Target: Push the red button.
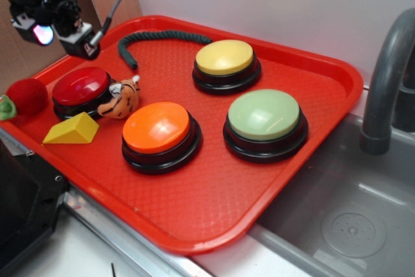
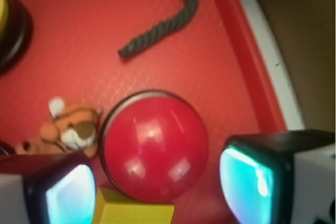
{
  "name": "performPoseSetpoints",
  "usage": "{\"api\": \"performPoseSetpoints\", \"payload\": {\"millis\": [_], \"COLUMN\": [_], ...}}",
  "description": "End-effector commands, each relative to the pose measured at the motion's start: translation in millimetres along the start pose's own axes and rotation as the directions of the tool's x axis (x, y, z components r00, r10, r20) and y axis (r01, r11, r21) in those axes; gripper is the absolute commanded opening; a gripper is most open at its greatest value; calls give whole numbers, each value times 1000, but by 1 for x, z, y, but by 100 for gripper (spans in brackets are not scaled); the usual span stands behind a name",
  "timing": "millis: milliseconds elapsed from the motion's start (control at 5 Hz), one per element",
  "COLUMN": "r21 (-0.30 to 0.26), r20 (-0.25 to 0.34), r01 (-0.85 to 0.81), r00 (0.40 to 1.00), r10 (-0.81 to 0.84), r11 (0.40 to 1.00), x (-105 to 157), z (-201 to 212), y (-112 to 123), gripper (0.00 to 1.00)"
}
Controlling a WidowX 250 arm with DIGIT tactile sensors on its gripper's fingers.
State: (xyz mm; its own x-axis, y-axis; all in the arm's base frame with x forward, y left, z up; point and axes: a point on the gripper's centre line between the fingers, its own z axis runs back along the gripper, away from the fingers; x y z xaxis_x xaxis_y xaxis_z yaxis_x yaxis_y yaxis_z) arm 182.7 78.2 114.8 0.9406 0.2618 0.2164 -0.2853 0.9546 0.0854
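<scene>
Hovering above the tray point(image 1: 337, 82), your gripper point(image 2: 157, 192) has its fingers apart and holds nothing. The red button point(image 2: 155, 145) sits directly below, between the fingers. Judged unpressed: approach complete, the descent and press remain.

Directly below the gripper point(image 2: 157, 192), the red button point(image 2: 155, 145) has a glossy, smooth plastic cap showing bright glints. The red tray point(image 1: 311, 154) under it is hard plastic with a fine pebbled texture. Beside the button, the tiger toy point(image 2: 68, 129) looks soft and plush. Ahead of the gripper, the dark rope point(image 2: 168, 14) is twisted, matt cord. The gripper's fingertips point(image 2: 247, 187) carry smooth translucent pads glowing teal in black casings.
</scene>
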Motion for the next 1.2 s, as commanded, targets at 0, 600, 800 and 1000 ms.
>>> {"api": "performPoseSetpoints", "payload": {"millis": [0,600,800,1000], "r21": [-45,-82,-79,-84], "r20": [5,-72,-68,-67], "r01": [-47,-69,-64,-56], "r00": [999,995,996,996], "r10": [48,63,59,50], "r11": [998,994,995,995], "x": [21,28,29,28], "z": [8,8,8,9], "y": [14,13,9,5], "gripper": [100,100,100,100]}}
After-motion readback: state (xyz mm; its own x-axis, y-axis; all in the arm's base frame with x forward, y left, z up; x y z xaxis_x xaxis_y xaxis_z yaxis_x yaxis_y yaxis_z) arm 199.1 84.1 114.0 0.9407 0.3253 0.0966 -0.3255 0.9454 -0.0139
